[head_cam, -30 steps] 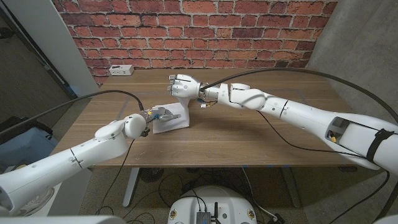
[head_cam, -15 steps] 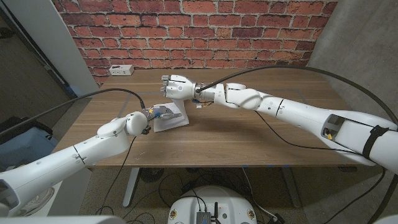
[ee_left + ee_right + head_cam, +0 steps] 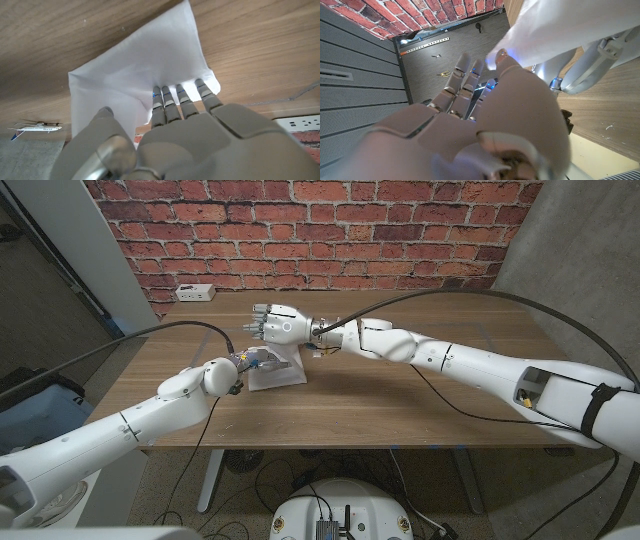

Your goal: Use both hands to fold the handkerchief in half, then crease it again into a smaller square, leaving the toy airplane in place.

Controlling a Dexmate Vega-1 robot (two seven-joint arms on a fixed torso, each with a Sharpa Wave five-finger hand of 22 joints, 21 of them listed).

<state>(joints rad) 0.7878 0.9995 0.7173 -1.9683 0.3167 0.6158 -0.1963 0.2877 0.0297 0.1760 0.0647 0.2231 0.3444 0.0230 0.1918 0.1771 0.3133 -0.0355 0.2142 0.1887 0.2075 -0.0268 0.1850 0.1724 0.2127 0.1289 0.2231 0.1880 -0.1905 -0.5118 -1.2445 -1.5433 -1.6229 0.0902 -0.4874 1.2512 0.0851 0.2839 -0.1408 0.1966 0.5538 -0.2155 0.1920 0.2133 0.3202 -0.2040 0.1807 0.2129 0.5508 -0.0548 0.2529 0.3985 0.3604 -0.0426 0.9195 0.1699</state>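
Since a second ago the right hand [image 3: 275,323] has swung from above the far edge of the handkerchief [image 3: 277,371] toward 9 o'clock, and it now hangs over the cloth's far left corner, fingers apart. The right wrist view shows a white fold of cloth just beside its thumb [image 3: 501,56]; whether it pinches that cloth I cannot tell. Meanwhile the left hand [image 3: 247,363] has kept its place at the cloth's left side.

In the left wrist view the left hand's fingertips [image 3: 170,97] press together onto the white handkerchief, its thumb [image 3: 104,113] resting on the cloth beside them. The handkerchief lies rumpled on the wooden table [image 3: 400,395], left of the middle. A toy airplane [image 3: 35,128], white with blue ends, shows in the left wrist view, well apart from the cloth.

That table has a brown plank grain. At its far left corner, toward 11 o'clock, sits a white power strip [image 3: 193,292]. Behind it runs a red brick wall [image 3: 400,230]; a grey panel [image 3: 85,250] leans at the left, and grey concrete [image 3: 585,250] rises at the right. Black cables [image 3: 150,335] arc over both arms.
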